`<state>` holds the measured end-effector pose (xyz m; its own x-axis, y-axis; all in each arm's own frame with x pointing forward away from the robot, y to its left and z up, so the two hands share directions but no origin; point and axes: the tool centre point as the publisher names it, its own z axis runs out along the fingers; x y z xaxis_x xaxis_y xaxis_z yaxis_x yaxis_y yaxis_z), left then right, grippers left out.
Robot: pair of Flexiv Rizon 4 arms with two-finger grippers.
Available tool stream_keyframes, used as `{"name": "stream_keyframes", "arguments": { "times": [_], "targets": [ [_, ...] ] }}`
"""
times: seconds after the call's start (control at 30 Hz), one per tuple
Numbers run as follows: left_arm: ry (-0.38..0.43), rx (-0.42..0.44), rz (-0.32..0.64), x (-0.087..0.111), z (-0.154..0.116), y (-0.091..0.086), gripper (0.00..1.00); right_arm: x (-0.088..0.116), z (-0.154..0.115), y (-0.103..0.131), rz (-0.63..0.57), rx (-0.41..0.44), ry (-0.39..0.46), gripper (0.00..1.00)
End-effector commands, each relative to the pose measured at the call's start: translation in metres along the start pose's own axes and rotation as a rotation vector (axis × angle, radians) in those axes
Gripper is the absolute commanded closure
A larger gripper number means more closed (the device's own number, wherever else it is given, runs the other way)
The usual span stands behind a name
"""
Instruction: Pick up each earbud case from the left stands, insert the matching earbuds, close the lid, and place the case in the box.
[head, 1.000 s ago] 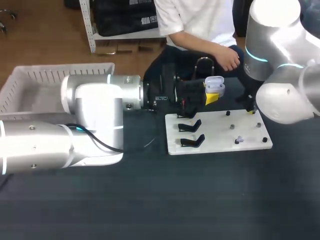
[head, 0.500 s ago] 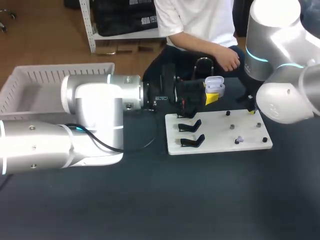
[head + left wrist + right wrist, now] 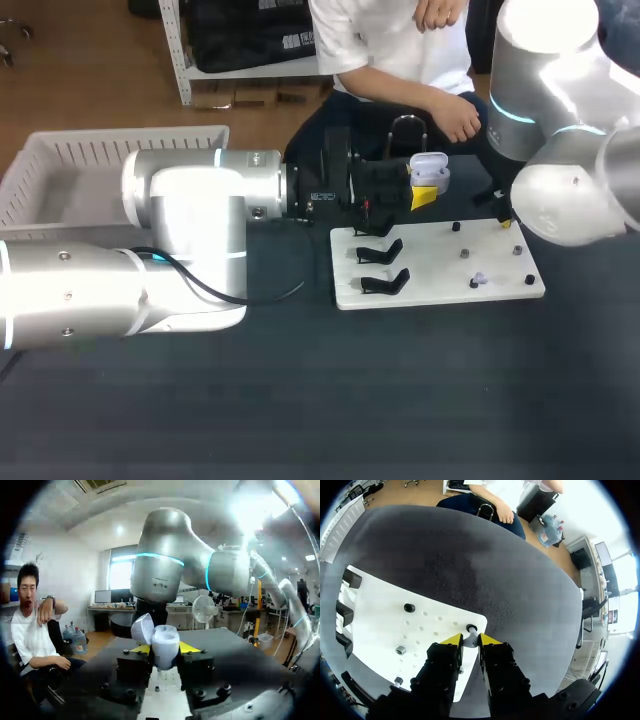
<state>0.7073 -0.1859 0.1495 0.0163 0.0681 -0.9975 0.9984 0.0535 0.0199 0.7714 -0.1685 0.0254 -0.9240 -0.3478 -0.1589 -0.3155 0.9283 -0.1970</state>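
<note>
Left arm [image 3: 200,200] level, jaws tight on earbud case [image 3: 165,642]; right arm [image 3: 560,190] low, wrist apparently angled downward.

a robotics lab is indicated: a silver left arm [image 3: 190,230] and right arm [image 3: 560,190] are set at a dark bench [image 3: 350,400], where a white fixture board [image 3: 435,275] with black stands [image 3: 385,283] and pegs [image 3: 456,227] and a white slatted bin [image 3: 130,135] are laid out.

Bright, even overhead light; glare on right arm [image 3: 548,22]; faint shadows.
</note>
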Motion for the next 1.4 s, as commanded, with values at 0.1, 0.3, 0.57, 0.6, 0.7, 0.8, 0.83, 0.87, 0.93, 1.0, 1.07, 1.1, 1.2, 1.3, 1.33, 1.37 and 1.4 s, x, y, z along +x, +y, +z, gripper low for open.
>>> {"name": "stream_keyframes", "arguments": {
  "times": [0.1, 0.3, 0.57, 0.6, 0.7, 0.8, 0.83, 0.87, 0.93, 1.0, 1.07, 1.1, 1.2, 1.3, 1.33, 1.37, 1.4],
  "targets": [
    [-0.007, -0.007, 0.004, 0.001, 0.0, -0.002, 1.0, -0.002, -0.014, -0.002, 0.007, 0.02, 0.005, 1.0],
    [-0.007, -0.007, 0.004, 0.001, 0.0, -0.002, 1.0, -0.003, -0.036, -0.005, 0.002, 0.029, 0.007, 1.0],
    [-0.007, -0.007, 0.004, 0.001, 0.0, -0.002, 1.0, 0.0, -0.077, 0.001, 0.0, 0.025, 0.017, 1.0],
    [-0.007, -0.007, 0.004, 0.001, 0.0, -0.002, 1.0, 0.001, -0.084, 0.002, 0.0, 0.027, 0.024, 1.0],
    [-0.007, -0.007, 0.004, 0.001, 0.0, -0.002, 1.0, 0.003, -0.101, 0.003, 0.012, 0.017, 0.026, 1.0],
    [-0.007, -0.007, 0.004, 0.001, 0.0, -0.002, 1.0, 0.006, -0.117, 0.005, 0.025, 0.018, 0.039, 1.0],
    [-0.007, -0.007, 0.004, 0.001, 0.0, -0.002, 1.0, 0.007, -0.122, 0.006, 0.034, 0.011, 0.041, 1.0],
    [-0.007, -0.007, 0.004, 0.001, 0.0, -0.002, 1.0, 0.008, -0.127, 0.007, 0.027, 0.026, 0.065, 1.0],
    [-0.007, -0.007, 0.004, 0.001, 0.0, -0.002, 1.0, 0.009, -0.137, 0.009, 0.045, 0.009, 0.061, 1.0],
    [-0.007, -0.007, 0.004, 0.001, 0.0, -0.002, 1.0, 0.011, -0.147, 0.012, 0.057, 0.028, 0.072, 1.0],
    [-0.007, -0.007, 0.004, 0.001, 0.0, -0.002, 1.0, 0.013, -0.157, 0.015, 0.062, 0.028, 0.075, 1.0],
    [-0.007, -0.007, 0.004, 0.001, 0.0, -0.002, 1.0, 0.014, -0.161, 0.016, 0.074, 0.036, 0.069, 1.0],
    [-0.007, -0.007, 0.004, 0.001, 0.0, -0.002, 1.0, 0.018, -0.176, 0.022, 0.098, 0.036, 0.063, 1.0],
    [-0.007, -0.007, 0.004, 0.001, 0.0, -0.002, 1.0, 0.021, -0.189, 0.028, 0.118, 0.042, 0.07, 1.0],
    [-0.007, -0.007, 0.004, 0.001, 0.0, -0.002, 1.0, 0.023, -0.193, 0.029, 0.123, 0.043, 0.073, 1.0],
    [-0.007, -0.007, 0.004, 0.001, 0.0, -0.002, 1.0, 0.024, -0.197, 0.031, 0.134, 0.052, 0.073, 1.0],
    [-0.007, -0.007, 0.004, 0.001, 0.0, -0.002, 1.0, 0.025, -0.201, 0.032, 0.141, 0.053, 0.081, 1.0]
  ]
}}
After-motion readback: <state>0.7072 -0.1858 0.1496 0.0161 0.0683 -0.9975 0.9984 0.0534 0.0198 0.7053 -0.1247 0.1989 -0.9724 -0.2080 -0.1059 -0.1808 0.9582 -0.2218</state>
